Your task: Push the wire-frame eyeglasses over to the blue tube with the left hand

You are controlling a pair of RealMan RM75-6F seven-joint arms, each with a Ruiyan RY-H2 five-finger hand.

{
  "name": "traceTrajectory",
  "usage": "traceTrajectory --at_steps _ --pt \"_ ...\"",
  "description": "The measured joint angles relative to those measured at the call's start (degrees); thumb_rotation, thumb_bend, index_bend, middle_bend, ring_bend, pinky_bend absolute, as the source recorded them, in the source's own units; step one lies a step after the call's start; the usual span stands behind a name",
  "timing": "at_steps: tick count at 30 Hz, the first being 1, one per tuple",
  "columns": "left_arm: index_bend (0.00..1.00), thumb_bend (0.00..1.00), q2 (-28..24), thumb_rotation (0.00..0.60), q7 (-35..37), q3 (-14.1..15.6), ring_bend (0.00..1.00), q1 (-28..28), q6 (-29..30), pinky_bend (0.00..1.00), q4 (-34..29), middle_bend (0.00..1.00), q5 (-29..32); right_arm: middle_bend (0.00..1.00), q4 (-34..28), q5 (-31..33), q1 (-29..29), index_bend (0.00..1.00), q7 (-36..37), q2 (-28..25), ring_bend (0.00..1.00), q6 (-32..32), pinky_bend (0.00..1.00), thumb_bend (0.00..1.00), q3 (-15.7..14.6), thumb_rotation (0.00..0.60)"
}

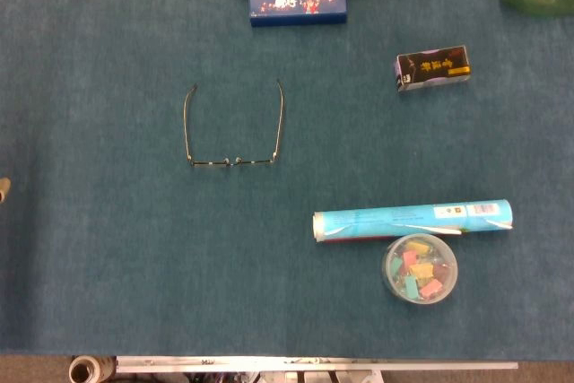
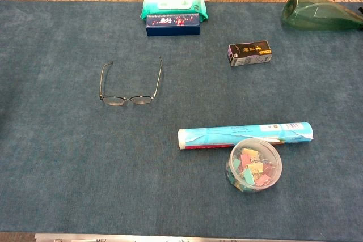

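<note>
Oddly, neither robot hand shows in either view, so their state cannot be told; the eyeglasses (image 1: 233, 132) lie well apart from the blue tube (image 1: 413, 221).

Blue-carpeted table (image 2: 57, 185) bearing eyeglasses (image 2: 129, 85), blue tube (image 2: 245, 135), seemingly clip tub (image 2: 254, 165).

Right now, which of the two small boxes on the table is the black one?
The black box lying alone, right of the eyeglasses. The other, the dark blue box, sits against the green wipes pack at the far edge.
</note>
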State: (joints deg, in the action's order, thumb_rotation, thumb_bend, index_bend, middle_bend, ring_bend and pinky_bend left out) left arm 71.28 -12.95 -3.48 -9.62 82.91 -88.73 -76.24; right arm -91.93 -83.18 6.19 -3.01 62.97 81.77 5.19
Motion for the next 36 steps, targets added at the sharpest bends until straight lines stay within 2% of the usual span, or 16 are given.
traceTrajectory --at_steps 13,18,28,36 --pt "0.00 0.00 -0.44 0.600 0.02 0.42 0.01 0.72 -0.01 0.19 -1.22 0.03 -1.70 0.46 1.66 1.27 1.02 0.55 0.58 1.24 0.43 -1.96 0.53 0.17 0.11 0.600" --pt "0.00 0.00 -0.72 0.600 0.41 1.08 0.01 0.24 -1.56 0.19 -2.42 0.00 -2.84 0.46 1.29 1.54 0.41 0.55 0.85 0.79 0.43 -0.46 0.53 0.17 0.46 0.600" --pt "0.00 0.00 -1.10 0.600 -4.02 1.08 0.00 -6.31 -8.43 0.17 -7.05 0.00 -8.56 0.46 -1.11 -0.28 -0.98 0.55 1.94 -1.27 0.43 3.39 0.53 0.17 0.70 0.600" --pt "0.00 0.00 0.57 0.600 -10.13 -1.50 0.00 -12.80 -16.16 0.17 -9.61 0.00 -6.67 0.46 -2.44 -0.57 -2.35 0.55 3.82 -3.32 0.43 5.93 0.53 0.17 1.30 0.600"
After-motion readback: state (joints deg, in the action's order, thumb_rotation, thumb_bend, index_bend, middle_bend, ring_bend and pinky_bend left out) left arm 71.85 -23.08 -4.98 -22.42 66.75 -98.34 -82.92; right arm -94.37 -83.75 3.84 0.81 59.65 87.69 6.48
